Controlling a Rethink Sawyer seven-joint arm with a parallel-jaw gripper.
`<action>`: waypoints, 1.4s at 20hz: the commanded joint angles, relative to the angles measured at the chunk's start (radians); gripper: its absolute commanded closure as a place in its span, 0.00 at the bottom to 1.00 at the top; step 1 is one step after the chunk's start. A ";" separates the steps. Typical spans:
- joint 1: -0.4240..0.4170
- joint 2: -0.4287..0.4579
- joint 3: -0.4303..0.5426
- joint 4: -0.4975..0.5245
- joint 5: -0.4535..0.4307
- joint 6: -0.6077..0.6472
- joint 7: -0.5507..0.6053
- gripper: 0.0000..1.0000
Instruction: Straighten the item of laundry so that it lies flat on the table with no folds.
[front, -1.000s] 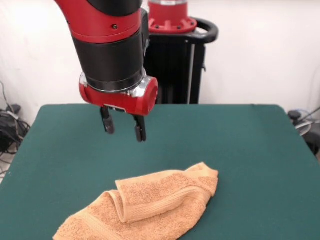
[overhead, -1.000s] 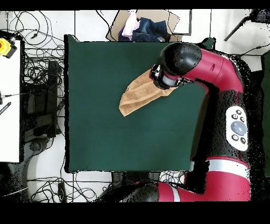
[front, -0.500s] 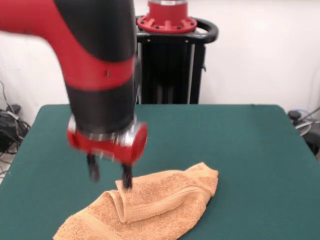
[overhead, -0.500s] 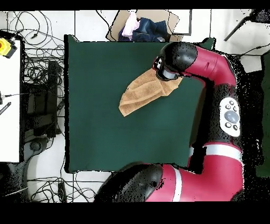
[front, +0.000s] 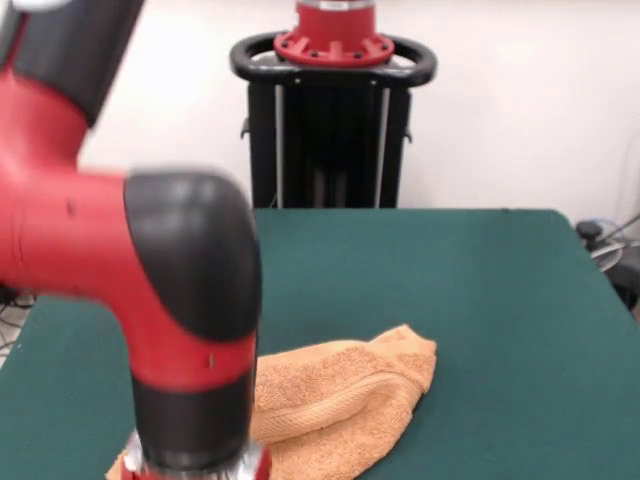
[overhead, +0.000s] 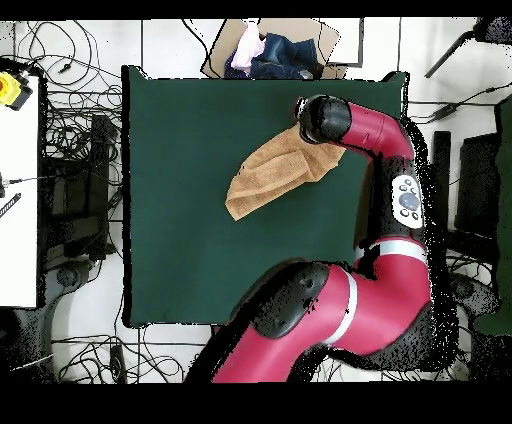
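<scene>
Terry-cloth towel (front: 340, 400), orange-tan, bunched and folded on the dark green table (front: 480, 290). In the overhead view, towel (overhead: 275, 175) lying as a long diagonal strip, one end toward 1 o'clock, the other toward 7 o'clock, up from the table's (overhead: 200, 260) centre. Layers doubled over along the length; a rolled fold visible in the front view; not yet flat. Red and black arm (front: 150, 300) lowered over the 1 o'clock end of the strip, wrist directly above the cloth, presumably placed there to take an edge and draw the fold open. Gripper hidden below the wrist in both views; fingers apart or together: cannot tell. Contact with the cloth likewise undetermined. Beyond the table edge at 12 o'clock in the overhead view, an open cardboard box (overhead: 325, 40) holding dark blue and pink cloth items.
</scene>
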 joint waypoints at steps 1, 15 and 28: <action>-0.005 0.221 0.207 -0.189 -0.080 0.078 -0.401 0.00; 0.013 0.178 0.142 -0.115 -0.018 0.067 -0.284 0.00; 0.054 -0.245 -0.010 0.322 0.070 0.172 0.015 0.00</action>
